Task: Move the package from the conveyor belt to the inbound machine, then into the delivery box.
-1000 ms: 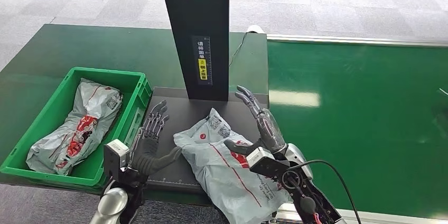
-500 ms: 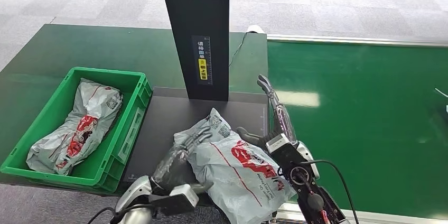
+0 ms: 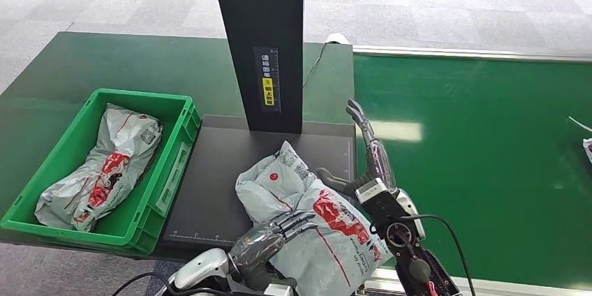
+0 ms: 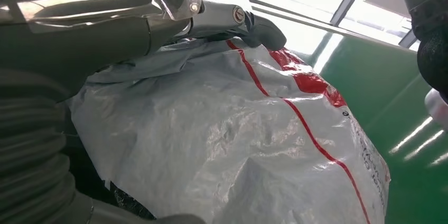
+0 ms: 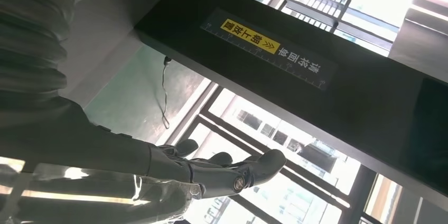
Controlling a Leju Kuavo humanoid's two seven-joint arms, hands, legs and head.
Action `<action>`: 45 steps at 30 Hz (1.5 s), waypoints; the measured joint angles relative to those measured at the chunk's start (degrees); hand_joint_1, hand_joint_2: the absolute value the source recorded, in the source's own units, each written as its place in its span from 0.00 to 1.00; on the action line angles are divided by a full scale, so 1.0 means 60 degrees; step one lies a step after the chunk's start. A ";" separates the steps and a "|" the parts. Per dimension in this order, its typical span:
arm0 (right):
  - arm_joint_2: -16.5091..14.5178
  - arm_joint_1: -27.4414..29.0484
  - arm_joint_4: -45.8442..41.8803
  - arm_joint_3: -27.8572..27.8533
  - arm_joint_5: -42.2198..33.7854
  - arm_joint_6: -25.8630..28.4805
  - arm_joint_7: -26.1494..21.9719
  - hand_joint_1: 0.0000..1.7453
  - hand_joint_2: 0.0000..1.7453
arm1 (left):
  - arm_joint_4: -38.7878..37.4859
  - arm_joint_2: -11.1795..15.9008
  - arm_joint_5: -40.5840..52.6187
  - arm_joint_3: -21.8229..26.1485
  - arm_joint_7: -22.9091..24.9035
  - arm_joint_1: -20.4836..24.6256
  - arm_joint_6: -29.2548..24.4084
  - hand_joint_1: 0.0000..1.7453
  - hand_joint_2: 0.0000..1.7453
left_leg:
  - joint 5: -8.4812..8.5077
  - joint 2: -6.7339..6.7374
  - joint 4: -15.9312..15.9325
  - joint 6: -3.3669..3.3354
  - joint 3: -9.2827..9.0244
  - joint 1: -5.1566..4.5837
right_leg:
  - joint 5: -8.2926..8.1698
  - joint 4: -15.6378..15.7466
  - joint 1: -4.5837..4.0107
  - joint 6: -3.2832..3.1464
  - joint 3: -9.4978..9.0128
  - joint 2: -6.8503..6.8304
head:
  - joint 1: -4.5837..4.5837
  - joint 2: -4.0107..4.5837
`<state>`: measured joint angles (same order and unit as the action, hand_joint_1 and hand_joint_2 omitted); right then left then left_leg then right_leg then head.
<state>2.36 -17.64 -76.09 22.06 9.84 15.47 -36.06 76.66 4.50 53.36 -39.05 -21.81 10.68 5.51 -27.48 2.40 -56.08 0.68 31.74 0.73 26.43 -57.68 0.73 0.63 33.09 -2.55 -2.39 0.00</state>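
On the black scanning platform (image 3: 216, 184) of the inbound machine (image 3: 262, 38), a grey package (image 3: 314, 230) with red print lies at the near right corner, partly overhanging the near edge. Within the last second the robot's left hand (image 3: 276, 233) has swung from the platform's left side around to the package's near side, where its fingers now rest curled on the plastic; whether they actually grip it cannot be told. The right hand (image 3: 366, 156) has drawn off the package and now stands upright beside its far right edge, fingers straight and apart, holding nothing, between the bag and the green conveyor belt (image 3: 482, 163). Judging by this handover, the scan step looks finished and the lift toward the green delivery box (image 3: 171, 153) on the left, already holding another package (image 3: 105, 167), is about to begin.
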 joint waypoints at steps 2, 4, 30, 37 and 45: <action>0.0002 0.0004 -0.0017 -0.0021 0.0032 0.0000 0.0021 0.00 1.00 | -0.0002 -0.0001 -0.0003 0.0005 -0.0005 0.0002 -0.0067 0.87 1.00 | 0.0000 0.0000 0.0000 0.0000 -0.0001 0.0000 | 0.0000 0.0000 0.0000 0.0000 0.0000 0.0000 | -0.0001 0.0000; 0.0005 0.0023 -0.0051 -0.0034 0.0061 0.0000 0.0034 0.00 1.00 | 0.0001 -0.0006 -0.0037 0.0032 -0.0073 0.0004 -0.0237 0.93 1.00 | 0.0001 0.0000 0.0000 0.0000 -0.0002 0.0000 | 0.0000 0.0000 0.0000 0.0000 -0.0001 0.0000 | -0.0002 0.0000; 0.0082 0.0218 -0.0344 -0.0199 0.0164 -0.0029 0.0046 0.00 1.00 | 0.0689 -0.0127 -0.0505 0.0866 -0.0708 -0.0082 -0.2614 1.00 1.00 | 0.0001 0.0000 0.0000 0.0000 -0.0001 0.0000 | 0.0000 0.0000 0.0000 0.0000 0.0000 0.0000 | -0.0002 0.0000; 0.0137 0.0233 -0.0344 -0.0206 0.0164 -0.0040 0.0046 0.00 1.00 | 0.0863 -0.0179 -0.1430 0.1148 -0.1090 -0.0092 -0.2494 0.00 1.00 | 0.0001 0.0000 0.0000 0.0000 -0.0001 0.0000 | 0.0000 0.0000 0.0000 0.0000 -0.0001 0.0000 | -0.0002 0.0000; 0.0225 0.0270 -0.0344 -0.0206 0.0161 -0.0036 0.0043 0.00 1.00 | 0.1148 -0.0186 -0.2269 0.1212 -0.1476 -0.0138 -0.2038 0.00 1.00 | 0.0000 0.0000 0.0000 0.0000 -0.0001 0.0000 | 0.0000 0.0000 0.0000 0.0000 -0.0001 0.0000 | -0.0001 0.0000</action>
<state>3.71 -16.02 -78.16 20.83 10.80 15.26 -35.80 83.55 3.39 39.75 -31.77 -30.67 9.85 -6.72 -27.47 2.40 -56.08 0.68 31.74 0.74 26.42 -57.68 0.73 0.63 33.08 -2.55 -2.39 0.00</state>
